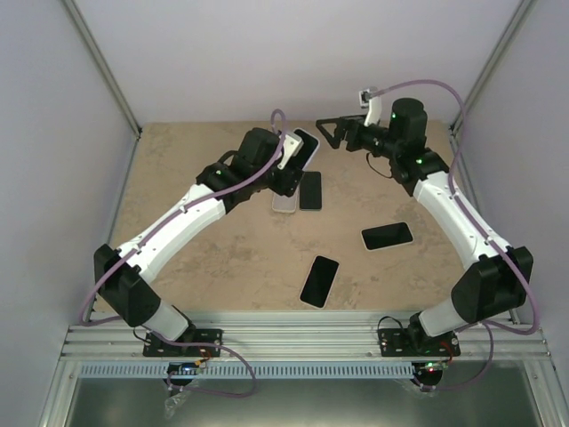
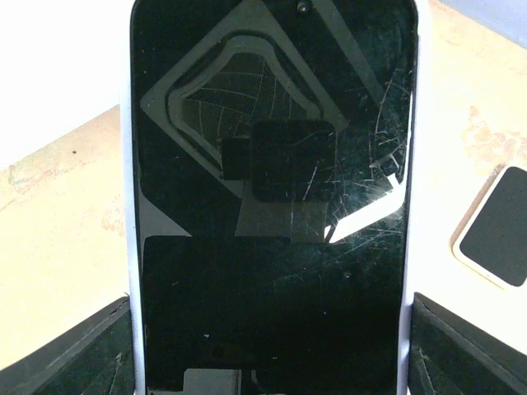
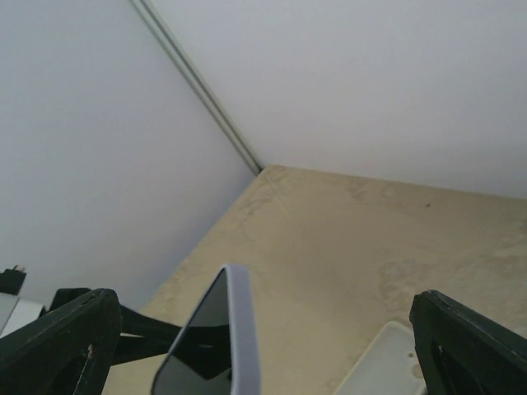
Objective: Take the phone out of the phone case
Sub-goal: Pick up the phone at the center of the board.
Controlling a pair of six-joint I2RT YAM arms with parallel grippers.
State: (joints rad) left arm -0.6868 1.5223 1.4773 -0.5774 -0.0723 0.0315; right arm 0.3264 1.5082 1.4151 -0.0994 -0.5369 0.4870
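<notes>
Right, status: left jaws are clamped across the cased phone [image 1: 300,148] near its lower end, holding it up off the table [image 1: 178,178] at roughly 12 o'clock in the top view. Its long axis runs about 1 to 7 o'clock, screen facing the left wrist camera, with the pale case [image 2: 409,206] rim showing along both long sides. Right jaws are spread wide and empty, just beside the free upper end. The phone lies at their 9 o'clock, edge-on to them. We reckon the right jaws do the peeling.
</notes>
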